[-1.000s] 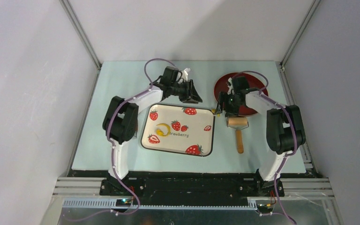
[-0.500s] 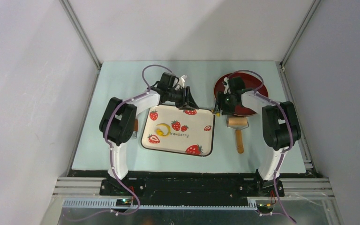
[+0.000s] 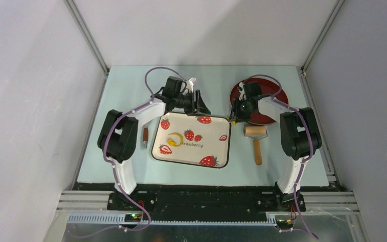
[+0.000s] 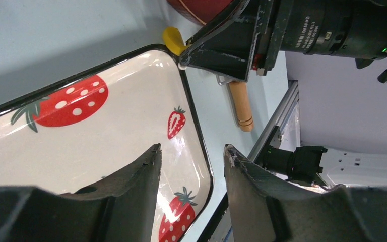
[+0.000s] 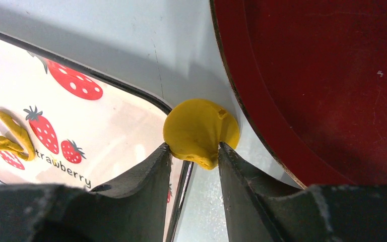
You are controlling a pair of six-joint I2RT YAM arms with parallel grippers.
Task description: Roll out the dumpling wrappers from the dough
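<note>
A small flat yellow dumpling wrapper [image 5: 201, 132] is between the closing fingers of my right gripper [image 5: 194, 149], not yet pinched. It hangs over the gap between the strawberry-print tray [image 5: 121, 126] and the red plate [image 5: 322, 75]. In the top view my right gripper [image 3: 235, 117] sits at the tray's far right corner. The yellow dough [image 3: 175, 138], a ring-shaped leftover, lies on the tray [image 3: 181, 154] left of centre. My left gripper [image 4: 191, 151] is open and empty above the tray's far edge [image 3: 199, 106]. From its view the wrapper [image 4: 173, 39] shows in the right gripper's fingers.
A wooden rolling pin [image 3: 256, 140] lies on the mat right of the tray, its handle toward me. A small brown-handled tool [image 3: 145, 137] lies on the mat left of the tray. The red plate [image 3: 267, 96] is at the back right.
My right gripper is still closing its fingers around the yellow wrapper. My left arm drew back to the left and its jaws opened wider, uncovering the small tool beside the tray.
</note>
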